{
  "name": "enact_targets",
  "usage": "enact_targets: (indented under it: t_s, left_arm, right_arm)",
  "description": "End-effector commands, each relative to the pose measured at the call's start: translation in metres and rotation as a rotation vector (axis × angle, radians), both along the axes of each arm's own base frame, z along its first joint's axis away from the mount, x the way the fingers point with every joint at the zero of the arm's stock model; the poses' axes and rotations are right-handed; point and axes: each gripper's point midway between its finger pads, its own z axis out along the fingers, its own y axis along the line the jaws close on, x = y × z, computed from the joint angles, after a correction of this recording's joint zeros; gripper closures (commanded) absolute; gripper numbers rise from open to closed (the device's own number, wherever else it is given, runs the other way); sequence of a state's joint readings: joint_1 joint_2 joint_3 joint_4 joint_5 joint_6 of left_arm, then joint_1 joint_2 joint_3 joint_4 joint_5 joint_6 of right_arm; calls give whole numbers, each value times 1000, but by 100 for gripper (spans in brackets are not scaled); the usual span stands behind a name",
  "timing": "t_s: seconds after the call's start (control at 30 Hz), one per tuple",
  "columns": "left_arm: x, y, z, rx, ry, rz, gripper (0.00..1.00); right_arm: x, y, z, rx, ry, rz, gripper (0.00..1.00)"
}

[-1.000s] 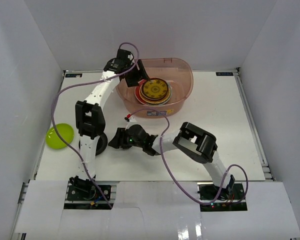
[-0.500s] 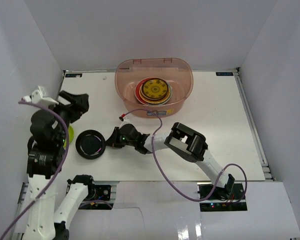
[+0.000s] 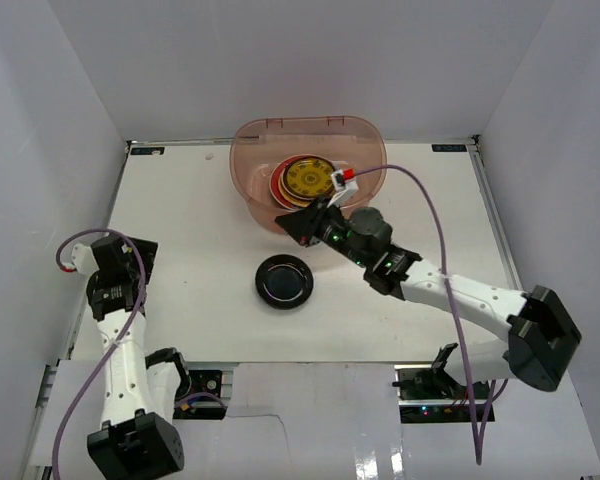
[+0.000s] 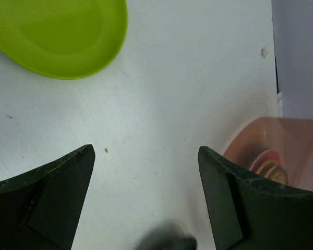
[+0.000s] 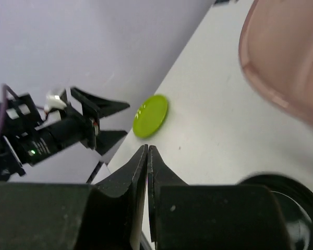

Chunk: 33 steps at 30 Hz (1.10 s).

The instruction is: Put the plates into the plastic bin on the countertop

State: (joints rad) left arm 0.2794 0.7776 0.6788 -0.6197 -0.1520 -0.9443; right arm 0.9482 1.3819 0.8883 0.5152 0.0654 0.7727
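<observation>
The plastic bin (image 3: 365, 160) stands at the back of the countertop (image 3: 200, 200) and holds a stack of plates, a dark gold-patterned one (image 3: 310, 178) on top of a red one. A glossy black plate (image 3: 284, 282) lies flat on the countertop in front of the bin. My right gripper (image 3: 288, 218) is shut on nothing, just at the bin's front wall and above the black plate (image 5: 281, 208). My left gripper (image 4: 145, 150) hangs open at the far left over bare countertop, next to a lime green plate (image 4: 57, 36). My left arm hides that plate in the top view.
White walls close in the countertop on three sides. The right wrist view shows the lime plate (image 5: 151, 115) near the left wall, with the open left gripper (image 5: 117, 121) beside it. The bin's rim (image 4: 281, 151) appears at the right of the left wrist view.
The left arm has swung from the bin to the far left, near the lime plate. The black plate has slid right to the centre. My right gripper has shut and moved to the bin's front.
</observation>
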Motion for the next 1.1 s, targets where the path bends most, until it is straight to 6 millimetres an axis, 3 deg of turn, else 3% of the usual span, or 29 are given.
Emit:
enact_targets:
  t_s: [0.0,0.03,0.1,0.13,0.17,0.23,0.33,0.37,0.4,0.43,0.47,0.5,0.57,0.6,0.63,0.7,0.73,0.8,0.83,0.9,0.93,0.97,1.0,1.03,1.07]
  left_arm:
    - [11,20,4,-102,-128,127,9]
    - [10,34,-7,-123,-123,177,9]
    - [13,37,-35,-217,-79,166,9]
    - [8,51,-46,-232,-82,205,10]
    - [7,52,-52,-262,-83,197,10]
    - [1,65,-65,-267,-66,237,10]
    - [1,63,-80,-304,-51,239,9]
    - [-3,66,-88,-324,-59,260,9]
    - [-4,66,-92,-341,-60,264,9]
    - [-7,68,-97,-361,-54,272,9]
    - [-10,68,-103,-366,-45,272,9]
    - [-13,70,-107,-354,-34,268,9]
    - [-18,71,-115,-358,-24,280,9]
    - [-22,69,-122,-369,-14,286,10]
    - [-21,75,-122,-355,-27,301,10]
    - [-21,78,-129,-368,-21,309,10]
    - [-21,84,-130,-374,-33,327,11]
    - [-20,84,-139,-420,-24,343,11]
    - [-17,88,-140,-422,-34,352,12]
    - [-15,88,-150,-451,-16,355,15]
    - [-12,91,-150,-450,-26,354,18]
    - [-11,92,-152,-452,-24,354,24]
    - [-11,93,-155,-458,-13,359,26]
    - [-11,93,-157,-459,-9,360,30]
    - [-11,95,-158,-451,-7,365,43]
  right_arm:
    - [22,-36,15,-77,-73,-70,92]
    - [31,-43,31,-52,-86,-83,92]
    - [58,-66,43,-19,-78,-100,92]
    - [67,-74,46,-13,-73,-101,92]
    - [79,-84,55,-18,-79,-88,92]
    - [80,-91,39,-102,-68,-98,92]
    - [52,-94,-2,-169,-18,-41,88]
    - [43,-105,-1,-154,-24,-77,87]
    - [27,-118,-53,-187,68,-88,80]
    - [19,-128,-48,-146,29,-116,77]
    - [13,-138,-64,-163,49,-136,73]
    - [2,-150,-98,-210,101,-146,66]
    - [-12,-165,-109,-214,110,-174,55]
    - [-17,-171,-121,-227,126,-184,45]
    - [-26,-181,-142,-242,166,-202,40]
    - [-31,-190,-166,-253,210,-215,30]
    - [-35,-195,-190,-273,278,-216,29]
    - [-41,-182,-191,-229,289,-135,27]
    - [-44,-178,-205,-243,346,-111,27]
    - [-38,-166,-201,-192,350,-85,27]
    - [-39,-157,-211,-201,403,-43,26]
    - [-34,-148,-206,-162,400,-22,27]
    - [-35,-142,-221,-179,453,-2,27]
    - [-32,-130,-215,-169,440,27,27]
    - [-29,-123,-218,-179,445,32,27]
